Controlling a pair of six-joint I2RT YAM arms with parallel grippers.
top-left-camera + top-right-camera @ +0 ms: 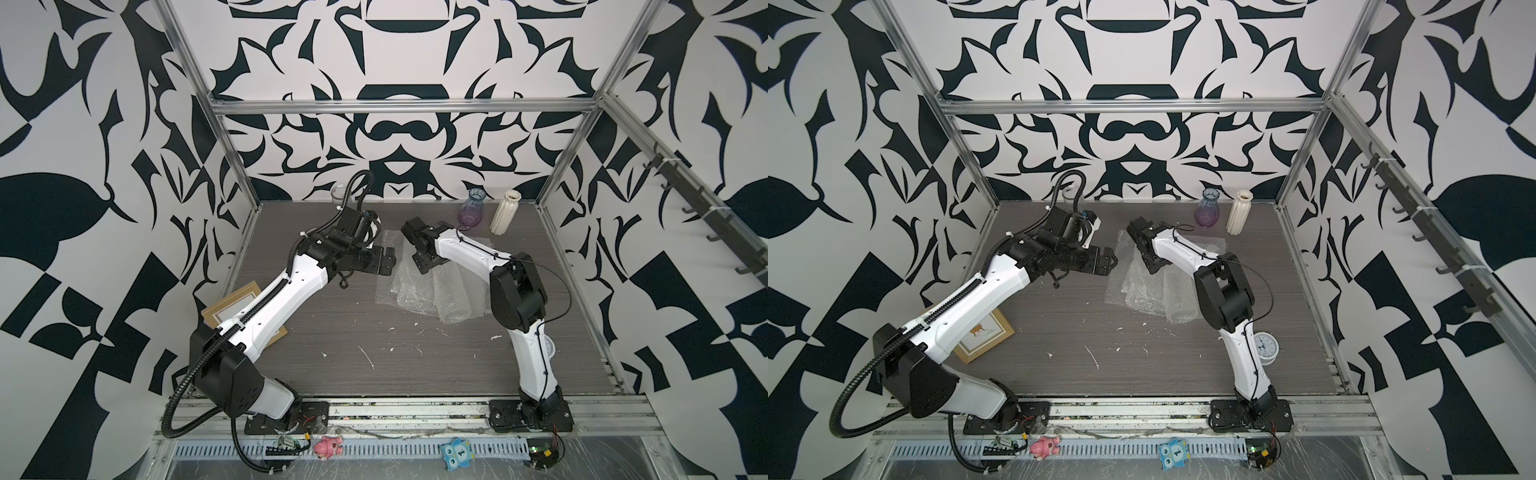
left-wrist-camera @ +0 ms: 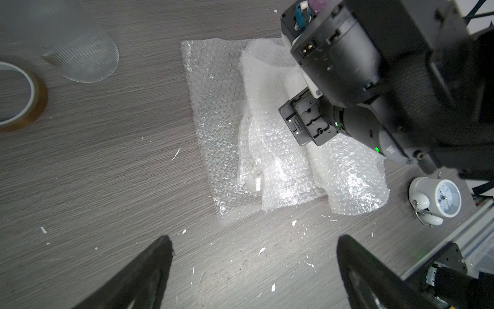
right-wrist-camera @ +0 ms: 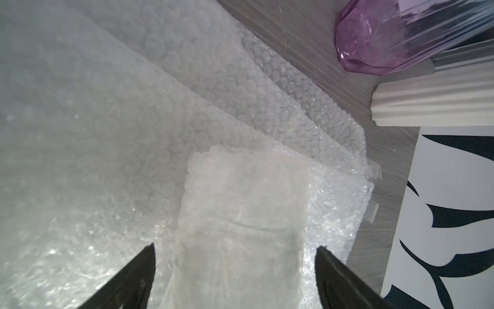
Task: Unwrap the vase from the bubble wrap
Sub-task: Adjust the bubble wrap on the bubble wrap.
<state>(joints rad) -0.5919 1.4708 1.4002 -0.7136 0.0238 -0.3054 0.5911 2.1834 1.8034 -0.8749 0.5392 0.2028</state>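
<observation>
The bubble wrap [image 1: 424,291] lies as a loose heap of sheets and rolls in the middle of the bench [image 1: 365,365]. Whether any roll holds a vase I cannot tell. A purple vase [image 1: 471,210] and a white ribbed vase [image 1: 503,212] stand bare at the back edge. The right claw [image 3: 235,256] hangs open, its jaws astride a whitish rolled bundle [image 3: 240,208] without touching it. The left claw [image 2: 254,240] is spread wide and empty over bare bench beside the heap. My judgement is that the right claw should close on a loose outer flap rather than the whole roll while the left pins the sheet beneath, then peel slowly so nothing rolls away. Only the right wrist view shows the bundle between the jaws, since both top views hide it under the arm. Only the left wrist view shows a tape roll [image 2: 18,96] next to a ribbed glass [image 2: 80,53]
</observation>
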